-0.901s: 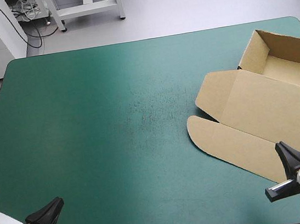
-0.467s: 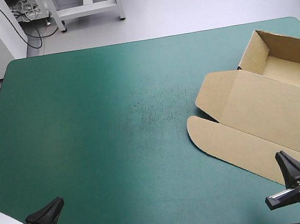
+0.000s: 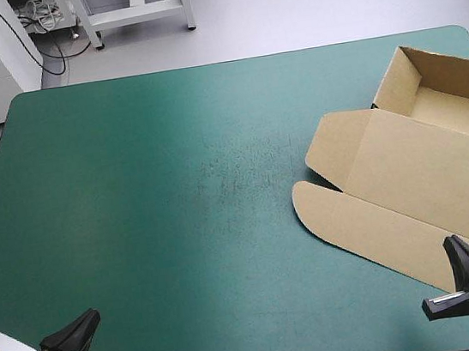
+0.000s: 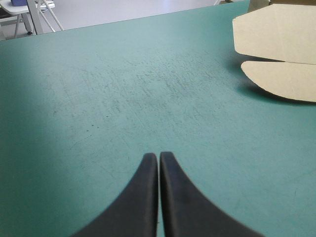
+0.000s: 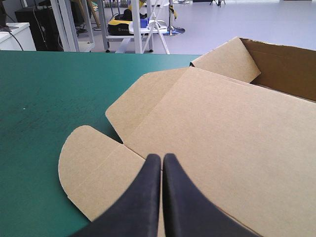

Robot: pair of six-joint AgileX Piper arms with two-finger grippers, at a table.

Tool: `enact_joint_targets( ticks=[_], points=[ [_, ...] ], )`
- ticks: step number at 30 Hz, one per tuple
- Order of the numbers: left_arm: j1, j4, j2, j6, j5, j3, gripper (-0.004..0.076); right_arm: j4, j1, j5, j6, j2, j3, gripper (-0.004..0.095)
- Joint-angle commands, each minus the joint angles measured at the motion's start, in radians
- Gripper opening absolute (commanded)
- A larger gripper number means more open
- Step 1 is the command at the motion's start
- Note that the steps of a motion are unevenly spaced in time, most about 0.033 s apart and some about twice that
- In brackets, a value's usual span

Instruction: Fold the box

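Counter [image 3: 176,192] first: the teal-green cover is just as it was, nothing new on it. The brown box [image 3: 416,177] hasn't budged either, sitting at the right side of the counter with its tray [image 3: 452,90] walled up at the far right and its lid [image 5: 222,143] lying flat, reaching toward the near side. What has moved is my right pincer [image 3: 451,242]: black fingers pressed together on nothing, it has slid back toward the near right corner, off the spot it held over the lid's near edge just before. I read that as backing out to line up again, so the fold hasn't advanced. Left pincer [image 4: 158,155] is parked at the near left corner, likewise closed and empty, well apart from the box. Now the blind spots: the box's right part runs out of the high view, and the tray's floor is mostly behind its own walls. The right tips are up well clear of the lid.
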Motion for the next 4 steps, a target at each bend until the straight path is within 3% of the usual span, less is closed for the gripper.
enact_joint_targets(
  ticks=[1, 4],
  points=[
    [-0.003, -0.015, 0.01, 0.0, -0.081, -0.021, -0.0008, -0.011, 0.001, -0.082, -0.001, -0.021, -0.018, -0.0002],
    [-0.003, -0.015, 0.01, 0.0, -0.081, -0.021, -0.0008, -0.011, 0.001, -0.083, -0.001, -0.021, -0.018, -0.0003]
  ],
)
